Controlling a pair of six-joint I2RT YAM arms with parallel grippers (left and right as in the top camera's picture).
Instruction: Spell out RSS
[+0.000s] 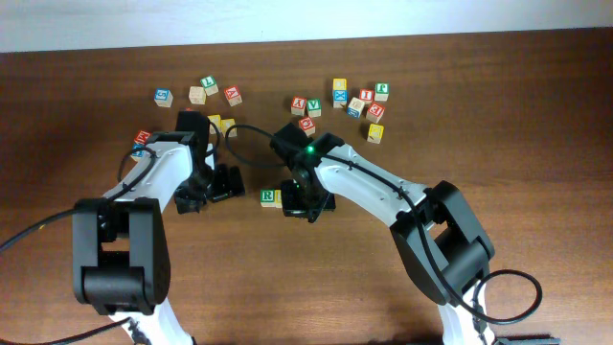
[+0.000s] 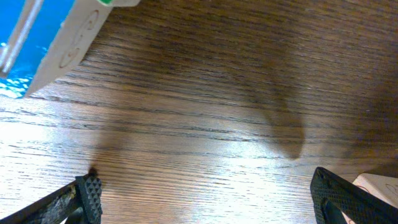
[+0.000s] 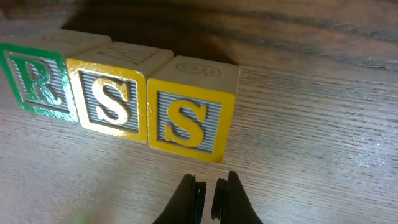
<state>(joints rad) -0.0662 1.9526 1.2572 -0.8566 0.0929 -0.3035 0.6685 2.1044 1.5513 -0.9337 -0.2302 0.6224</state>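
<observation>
In the right wrist view three wooden cubes stand touching in a row on the table: a green-faced R cube (image 3: pixel 37 81), a yellow-faced S cube (image 3: pixel 112 99) and a second yellow-faced S cube (image 3: pixel 186 118). My right gripper (image 3: pixel 208 193) is just in front of the second S cube, apart from it, its jaws nearly together with nothing between them. In the overhead view only the R cube (image 1: pixel 271 197) and part of the first S cube show; the right gripper (image 1: pixel 306 203) covers the rest. My left gripper (image 1: pixel 218 182) sits left of the row, jaws wide open and empty over bare wood (image 2: pixel 208 202).
Several spare cubes lie at the back: a cluster (image 1: pixel 359 101) at back right, a blue-faced one (image 1: pixel 163 96) at back left, yellow ones (image 1: pixel 220 125) and a red one (image 1: pixel 142 137) by the left arm. A pale cube corner (image 2: pixel 380 185) shows beside the left gripper's right finger.
</observation>
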